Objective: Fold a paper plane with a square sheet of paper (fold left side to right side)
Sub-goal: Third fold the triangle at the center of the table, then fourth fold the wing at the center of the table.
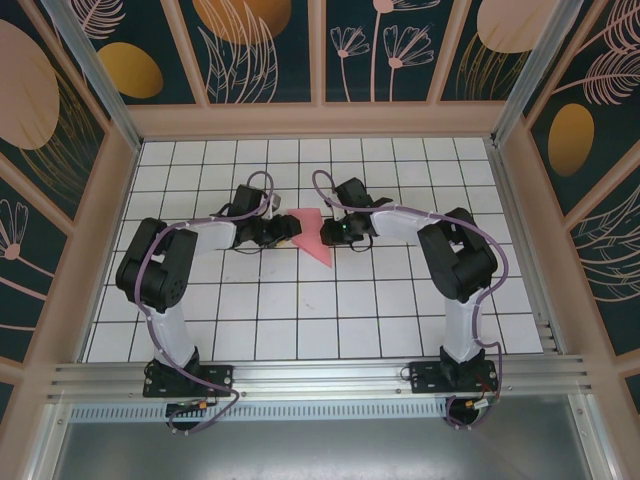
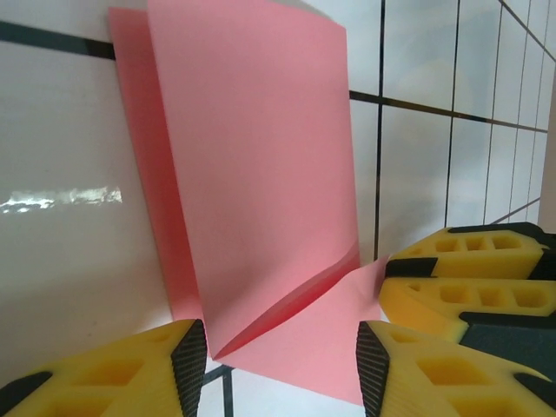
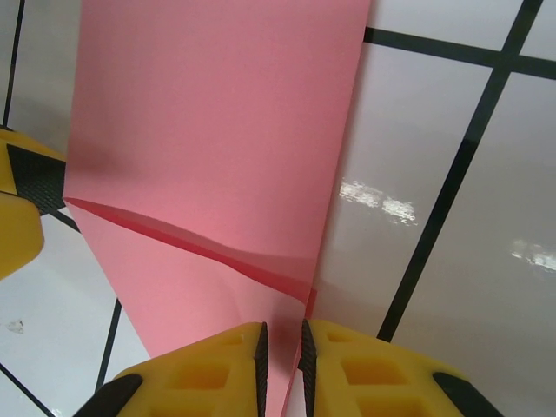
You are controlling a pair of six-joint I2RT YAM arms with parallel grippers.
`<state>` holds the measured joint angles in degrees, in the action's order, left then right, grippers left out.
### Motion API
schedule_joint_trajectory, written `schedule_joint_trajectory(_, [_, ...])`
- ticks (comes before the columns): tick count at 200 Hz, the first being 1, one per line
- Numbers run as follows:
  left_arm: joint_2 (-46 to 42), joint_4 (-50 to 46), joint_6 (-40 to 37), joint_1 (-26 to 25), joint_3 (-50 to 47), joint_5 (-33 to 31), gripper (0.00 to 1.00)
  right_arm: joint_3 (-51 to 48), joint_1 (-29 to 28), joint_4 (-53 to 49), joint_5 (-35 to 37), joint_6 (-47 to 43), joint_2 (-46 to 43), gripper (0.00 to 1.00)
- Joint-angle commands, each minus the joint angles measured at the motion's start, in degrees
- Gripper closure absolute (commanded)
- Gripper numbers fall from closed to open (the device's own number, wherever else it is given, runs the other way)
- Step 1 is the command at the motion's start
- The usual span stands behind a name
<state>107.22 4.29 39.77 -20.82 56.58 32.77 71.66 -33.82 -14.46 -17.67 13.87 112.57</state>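
Partly folded pink paper sheet [image 1: 312, 235] on white grid table [image 1: 300, 320], between grippers. Not yet pinched at edge in part-open right gripper [image 3: 284, 343]; straddled, ungripped, by spread left gripper [image 2: 282, 356]. Likely light, limp, slippery, crease-prone; best taken at loose flap edge.

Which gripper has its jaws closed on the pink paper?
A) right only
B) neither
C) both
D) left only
B: the right gripper has its jaws still part open at an edge of the pink paper, while the left gripper has its jaws standing apart either side of it.
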Motion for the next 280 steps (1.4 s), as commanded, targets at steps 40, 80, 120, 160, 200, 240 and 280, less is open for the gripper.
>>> schedule_joint_trajectory(40, [2.0,0.9,1.7,-1.3,2.4,1.3,0.59,0.7,0.4,-1.7,1.8,-0.6,1.0,0.78])
schedule_joint_trajectory(80, [1.5,0.9,2.1,-1.7,2.5,1.4,0.76,-1.3,0.4,0.1,6.2,-0.6,-4.2,0.72])
schedule_joint_trajectory(120, [1.3,1.0,2.8,-2.1,2.6,1.2,0.86,-5.1,-1.6,1.9,10.9,-0.9,-11.2,0.62])
schedule_joint_trajectory(160, [0.5,0.6,3.1,-2.3,2.7,0.9,0.86,-7.9,-9.4,3.7,18.3,-1.2,-12.3,0.52])
schedule_joint_trajectory(200, [0.2,-0.1,3.1,-2.3,3.1,1.0,0.85,-6.8,-13.0,5.2,22.6,-0.7,-8.1,0.50])
schedule_joint_trajectory(240, [0.1,-0.2,3.2,-2.3,3.2,1.0,0.85,-7.2,-13.4,6.0,23.6,-0.5,-5.9,0.50])
schedule_joint_trajectory(280, [0.2,-0.5,3.2,-2.3,3.6,1.2,0.84,-6.7,-13.4,6.0,23.3,-0.8,-4.2,0.50])
